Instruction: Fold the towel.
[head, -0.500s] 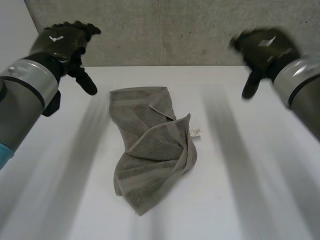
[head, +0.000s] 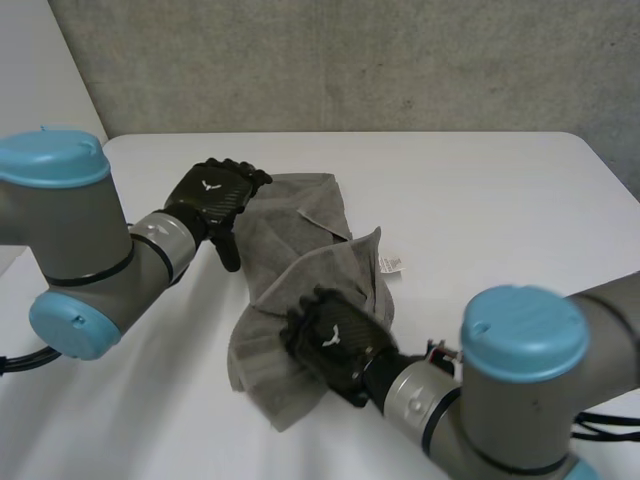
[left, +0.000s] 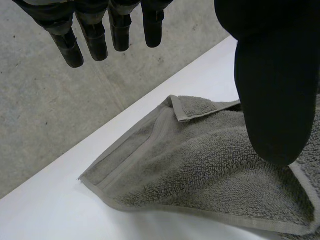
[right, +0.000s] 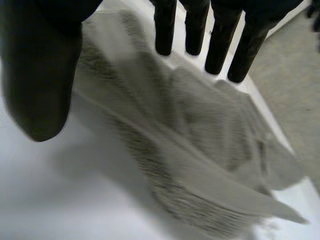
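Under the left hand (left: 275, 75), the towel (left: 210, 170) is rough, looped terry cloth with a flat woven hem; the surface (left: 45, 215) is smooth, matt.

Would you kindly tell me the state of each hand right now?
Left hand: open, at the far end of the towel, holding nothing.
Right hand: open, over the towel's near end, holding nothing.

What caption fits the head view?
Left hand and right hand open over a crumpled grey towel on the white table.

One grey towel (head: 300, 215) on one white table (head: 480, 200), and two black hands: the left hand (head: 215, 200), the right hand (head: 335, 345).
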